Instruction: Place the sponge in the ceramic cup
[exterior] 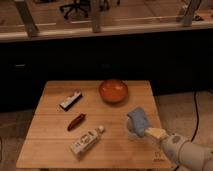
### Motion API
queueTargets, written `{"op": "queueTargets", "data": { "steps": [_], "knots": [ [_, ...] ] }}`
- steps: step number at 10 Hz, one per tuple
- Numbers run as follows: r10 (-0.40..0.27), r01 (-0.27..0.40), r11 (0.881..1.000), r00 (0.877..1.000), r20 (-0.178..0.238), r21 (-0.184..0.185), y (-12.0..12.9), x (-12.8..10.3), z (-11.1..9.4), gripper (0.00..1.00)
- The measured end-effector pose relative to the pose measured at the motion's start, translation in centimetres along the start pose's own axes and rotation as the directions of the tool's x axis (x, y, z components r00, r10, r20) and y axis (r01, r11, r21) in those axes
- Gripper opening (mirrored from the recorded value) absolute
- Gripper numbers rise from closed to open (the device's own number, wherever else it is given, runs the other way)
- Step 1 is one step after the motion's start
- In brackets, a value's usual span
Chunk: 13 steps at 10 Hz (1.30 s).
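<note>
The blue sponge [137, 120] is held tilted in the air over the right front of the wooden table [50, 145]. My gripper [145, 129] comes in from the lower right, shut on the sponge's lower edge, and one beige finger [155, 133] shows. A pale rounded shape just below the sponge looks like the ceramic cup [131, 134]; the sponge covers most of it. I cannot tell whether the sponge touches the cup's rim.
A red-orange bowl [113, 90] sits at the back right. A black-and-white block [71, 100], a dark red oblong object [76, 121] and a lying white labelled bottle [87, 140] lie on the left and middle. The table's right edge is next to my arm.
</note>
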Motion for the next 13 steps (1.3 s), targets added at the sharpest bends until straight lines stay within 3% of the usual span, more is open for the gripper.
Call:
{"op": "queueTargets", "data": {
  "steps": [7,13],
  "knots": [
    [0.047,-0.047,0.998,0.999,0.009,-0.036,1.8,0.5,0.9,0.0],
    [0.088,-0.083,0.99,0.995,0.043,-0.111,1.9,0.1,1.3,0.0]
  ]
}}
